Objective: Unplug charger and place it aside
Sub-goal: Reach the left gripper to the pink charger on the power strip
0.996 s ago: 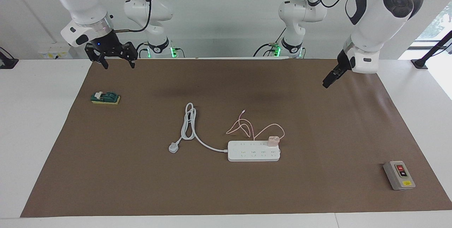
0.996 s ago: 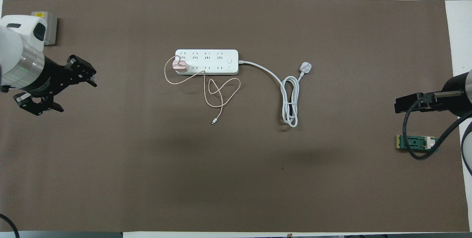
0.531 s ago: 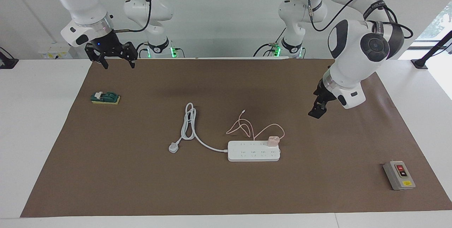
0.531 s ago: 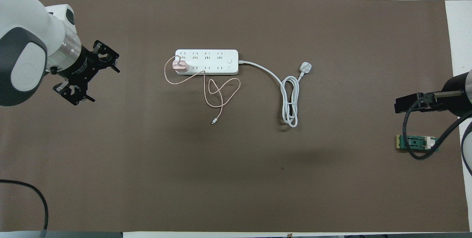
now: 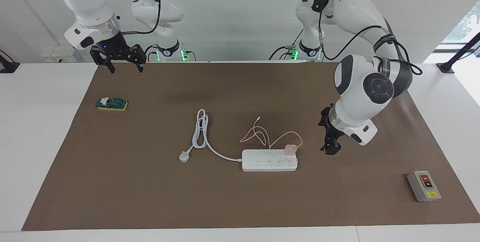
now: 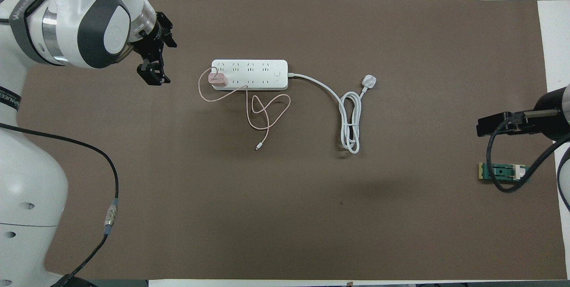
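While the right gripper (image 5: 118,60) waits with fingers wide over the mat, midway between front and back, toward the right arm's end, a green block (image 5: 111,103) lies just below it on the mat (image 5: 150,189). Mid-table, the charger (image 5: 290,149) sits plugged into the strip (image 5: 269,160) at its end toward the left arm, cable (image 5: 262,135) looping on the robots' side. Beside that end hovers the left gripper (image 5: 330,148), fingers parted. Light and rigid, the cube likely wants a pinch on its flat sides; the limp cable will trail. A switch box (image 5: 423,185) rests near the corner farthest out.
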You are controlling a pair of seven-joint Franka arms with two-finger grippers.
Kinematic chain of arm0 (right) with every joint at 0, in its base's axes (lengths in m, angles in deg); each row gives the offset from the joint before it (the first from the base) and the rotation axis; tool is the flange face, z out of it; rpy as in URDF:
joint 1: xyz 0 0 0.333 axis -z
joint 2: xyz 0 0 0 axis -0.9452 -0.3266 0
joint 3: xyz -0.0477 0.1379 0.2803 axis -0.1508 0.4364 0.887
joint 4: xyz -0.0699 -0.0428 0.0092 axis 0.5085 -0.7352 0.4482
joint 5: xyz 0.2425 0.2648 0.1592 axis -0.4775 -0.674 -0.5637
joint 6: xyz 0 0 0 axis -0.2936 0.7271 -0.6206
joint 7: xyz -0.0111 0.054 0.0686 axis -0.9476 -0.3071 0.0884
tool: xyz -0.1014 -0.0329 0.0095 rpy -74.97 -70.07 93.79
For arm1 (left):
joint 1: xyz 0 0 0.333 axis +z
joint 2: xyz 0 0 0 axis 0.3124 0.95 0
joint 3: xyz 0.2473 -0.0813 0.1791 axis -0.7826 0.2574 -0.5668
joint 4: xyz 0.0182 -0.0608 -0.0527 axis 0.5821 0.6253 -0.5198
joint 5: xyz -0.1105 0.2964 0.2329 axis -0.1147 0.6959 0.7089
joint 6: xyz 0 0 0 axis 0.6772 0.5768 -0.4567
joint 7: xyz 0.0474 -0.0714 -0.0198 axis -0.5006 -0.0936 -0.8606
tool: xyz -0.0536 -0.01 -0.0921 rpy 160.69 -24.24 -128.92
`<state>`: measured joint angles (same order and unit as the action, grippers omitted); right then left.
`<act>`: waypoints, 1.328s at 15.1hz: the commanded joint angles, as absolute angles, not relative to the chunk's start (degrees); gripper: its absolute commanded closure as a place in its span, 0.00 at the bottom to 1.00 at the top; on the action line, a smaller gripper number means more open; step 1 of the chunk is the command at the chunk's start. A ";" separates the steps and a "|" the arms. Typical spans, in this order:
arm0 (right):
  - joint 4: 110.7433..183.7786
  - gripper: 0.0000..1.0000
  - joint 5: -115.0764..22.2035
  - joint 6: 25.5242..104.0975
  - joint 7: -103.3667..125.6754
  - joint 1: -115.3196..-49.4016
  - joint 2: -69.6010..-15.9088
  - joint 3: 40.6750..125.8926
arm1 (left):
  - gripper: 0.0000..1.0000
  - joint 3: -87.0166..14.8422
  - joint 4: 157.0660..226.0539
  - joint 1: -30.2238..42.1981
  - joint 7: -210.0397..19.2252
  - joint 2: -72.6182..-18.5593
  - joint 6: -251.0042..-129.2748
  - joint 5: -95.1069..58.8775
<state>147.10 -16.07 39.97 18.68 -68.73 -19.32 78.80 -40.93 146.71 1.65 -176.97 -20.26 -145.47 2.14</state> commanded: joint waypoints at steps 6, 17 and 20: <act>146.25 0.00 -15.41 39.66 18.36 -68.39 -19.59 79.77 | 0.00 -42.28 149.94 -3.15 -186.93 -18.29 -153.44 1.05; 147.13 0.00 -15.85 44.33 59.89 -69.18 -19.77 81.18 | 0.00 -42.28 161.64 -5.53 -191.32 -21.37 -166.46 1.57; 147.04 0.01 -15.93 44.42 72.02 -69.27 -20.55 81.27 | 0.00 -42.28 162.87 -5.53 -191.32 -21.99 -166.45 1.66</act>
